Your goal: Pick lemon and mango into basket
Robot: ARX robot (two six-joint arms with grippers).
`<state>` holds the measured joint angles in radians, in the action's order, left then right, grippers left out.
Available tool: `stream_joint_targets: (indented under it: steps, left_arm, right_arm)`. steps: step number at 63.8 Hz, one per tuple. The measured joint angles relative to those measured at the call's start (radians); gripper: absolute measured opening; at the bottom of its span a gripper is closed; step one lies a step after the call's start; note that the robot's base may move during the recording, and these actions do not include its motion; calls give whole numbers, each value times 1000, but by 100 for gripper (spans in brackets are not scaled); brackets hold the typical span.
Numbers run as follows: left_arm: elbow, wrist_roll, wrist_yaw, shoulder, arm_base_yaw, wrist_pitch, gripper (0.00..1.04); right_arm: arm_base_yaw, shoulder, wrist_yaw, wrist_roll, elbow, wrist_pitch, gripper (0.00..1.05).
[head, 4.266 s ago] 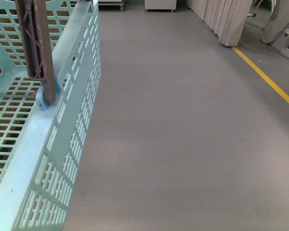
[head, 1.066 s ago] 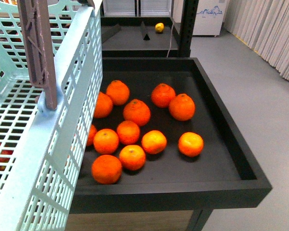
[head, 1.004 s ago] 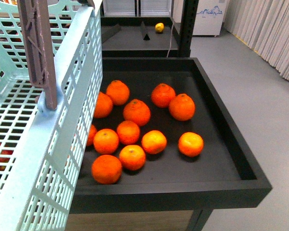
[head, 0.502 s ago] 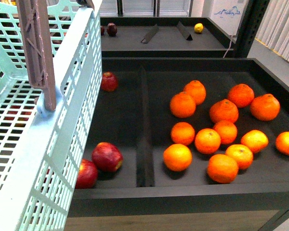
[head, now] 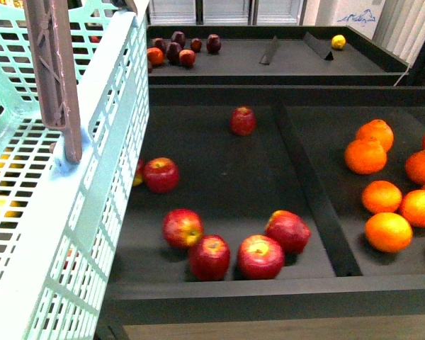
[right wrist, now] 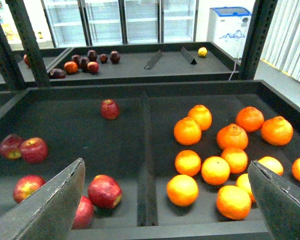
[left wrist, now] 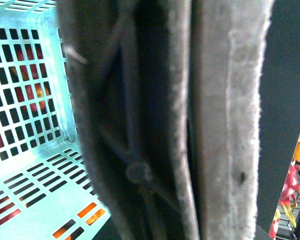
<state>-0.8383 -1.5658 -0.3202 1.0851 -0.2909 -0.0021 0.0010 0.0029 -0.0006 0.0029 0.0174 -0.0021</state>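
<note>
Right wrist view, right hand (right wrist: 166, 169) spread wide, tangerines (right wrist: 187, 131) ahead

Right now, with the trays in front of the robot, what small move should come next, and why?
Probably keep moving sideways to the left, toward the tray of lemons and mangoes. The right end effector's jaws stand open and empty, facing the near tray of apples and tangerines, not the lemons and mangoes. The basket hangs at the left.
</note>
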Motion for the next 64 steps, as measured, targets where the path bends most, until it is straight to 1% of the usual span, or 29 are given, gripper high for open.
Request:
stream_joint_targets:
  steps: [64]
  left_arm:
    - [0, -1, 2, -1, 0, 0, 15]
  right_arm:
    - [0, 0, 1, 0, 0, 0, 96]
